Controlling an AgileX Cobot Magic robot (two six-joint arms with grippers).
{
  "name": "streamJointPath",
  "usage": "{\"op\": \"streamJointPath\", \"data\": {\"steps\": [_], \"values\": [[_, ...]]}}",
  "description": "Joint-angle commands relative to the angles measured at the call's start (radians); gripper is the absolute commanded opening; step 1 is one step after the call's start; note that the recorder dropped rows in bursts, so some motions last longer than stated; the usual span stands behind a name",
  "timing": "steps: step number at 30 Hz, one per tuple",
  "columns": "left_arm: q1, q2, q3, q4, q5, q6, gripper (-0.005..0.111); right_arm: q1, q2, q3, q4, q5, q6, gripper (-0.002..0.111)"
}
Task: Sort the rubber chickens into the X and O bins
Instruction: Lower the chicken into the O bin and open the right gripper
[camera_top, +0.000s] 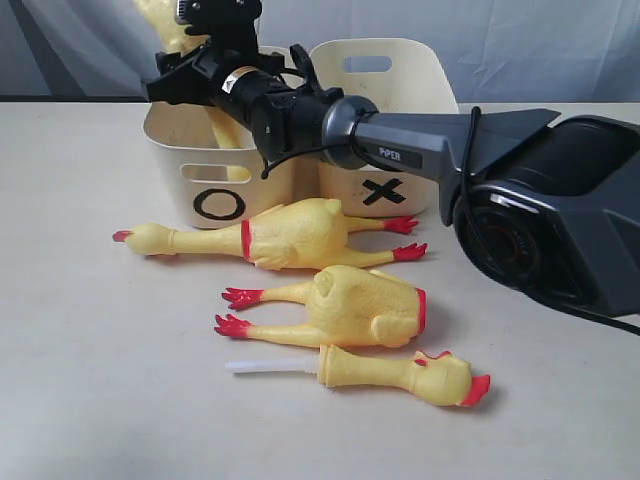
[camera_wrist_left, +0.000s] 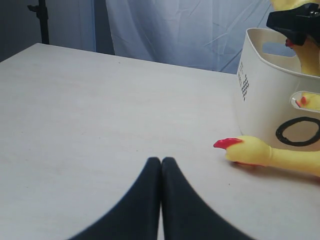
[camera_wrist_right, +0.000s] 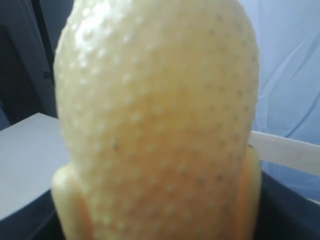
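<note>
The rubber chicken clamped in my right claw hangs over the O bin with its lower end inside, the X bin just beside, while my left claw sits pinched shut and empty above the table.

This looks like a robotics lab or test studio, laid out as a staged trial bench. A bare, pale tabletop carries nothing but props: toy rubber chickens and two matching cream tubs, the O tub and the X tub, each marked with a bold black letter. Behind the tabletop hangs a creased blue-grey cloth as a plain backdrop. Past the tabletop's far corner a black stand rises against a dark background. A grey and black robot arm, lettered PiPER, reaches over the tabletop.
</note>
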Motion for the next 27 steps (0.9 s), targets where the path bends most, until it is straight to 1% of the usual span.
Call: {"op": "streamJointPath", "data": {"steps": [1,3,4,7,8,9,10,14,16,19,24,25,27], "values": [[-0.004,0.002,-0.002,0.001,-0.008,-0.001,0.000,0.003,-0.006,-0.014,-0.010,0.023,-0.003,0.002],[-0.004,0.002,-0.002,0.001,-0.008,-0.001,0.000,0.003,-0.005,-0.014,-0.010,0.047,-0.003,0.012],[-0.004,0.002,-0.002,0.001,-0.008,-0.001,0.000,0.003,-0.005,-0.014,-0.010,0.059,-0.003,0.021],[-0.004,0.002,-0.002,0.001,-0.008,-0.001,0.000,0.003,-0.005,-0.014,-0.010,0.079,-0.003,0.056],[-0.004,0.002,-0.002,0.001,-0.008,-0.001,0.000,0.003,-0.005,-0.014,-0.010,0.076,-0.003,0.066],[-0.004,0.002,-0.002,0.001,-0.008,-0.001,0.000,0.003,-0.008,-0.014,-0.010,0.076,-0.003,0.071],[-0.004,0.002,-0.002,0.001,-0.008,-0.001,0.000,0.003,-0.012,-0.014,-0.010,0.076,-0.003,0.072],[-0.004,0.002,-0.002,0.001,-0.008,-0.001,0.000,0.003,-0.051,-0.014,-0.061,0.076,-0.013,0.069],[-0.004,0.002,-0.002,0.001,-0.008,-0.001,0.000,0.001,-0.080,-0.014,-0.093,0.086,-0.027,0.069],[-0.004,0.002,-0.002,0.001,-0.008,-0.001,0.000,-0.008,-0.122,-0.014,-0.102,0.134,-0.035,0.069],[-0.004,0.002,-0.002,0.001,-0.008,-0.001,0.000,-0.031,-0.153,-0.014,-0.102,0.265,-0.063,0.069],[-0.004,0.002,-0.002,0.001,-0.008,-0.001,0.000,-0.038,-0.153,-0.014,-0.102,0.290,-0.063,0.071],[-0.004,0.002,-0.002,0.001,-0.008,-0.001,0.000,-0.050,-0.151,-0.014,-0.102,0.325,-0.063,0.078]]}}
